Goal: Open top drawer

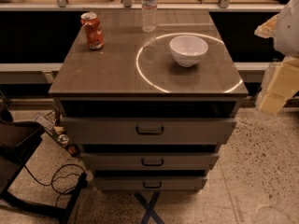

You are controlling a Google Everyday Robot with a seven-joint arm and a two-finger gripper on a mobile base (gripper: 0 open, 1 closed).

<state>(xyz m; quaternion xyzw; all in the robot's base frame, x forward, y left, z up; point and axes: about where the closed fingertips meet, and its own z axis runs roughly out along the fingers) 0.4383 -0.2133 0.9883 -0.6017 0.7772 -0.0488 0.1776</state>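
The top drawer (149, 130) is the widest grey front of the cabinet, just under the brown cabinet top (107, 69). Its small dark bar handle (150, 130) sits at its centre. A dark gap shows between the drawer front and the cabinet top. Two narrower grey drawer fronts (150, 161) (150, 184) lie below it. My gripper (276, 91), cream-coloured, hangs at the right edge of the view, to the right of the cabinet's front right corner and well above the height of the cabinet top. It is apart from the drawer and its handle.
On the cabinet top stand a white bowl (188, 50), a red can (93, 30) and a clear water bottle (149, 8). A dark chair and cables (28, 171) are on the floor at left. A counter runs behind.
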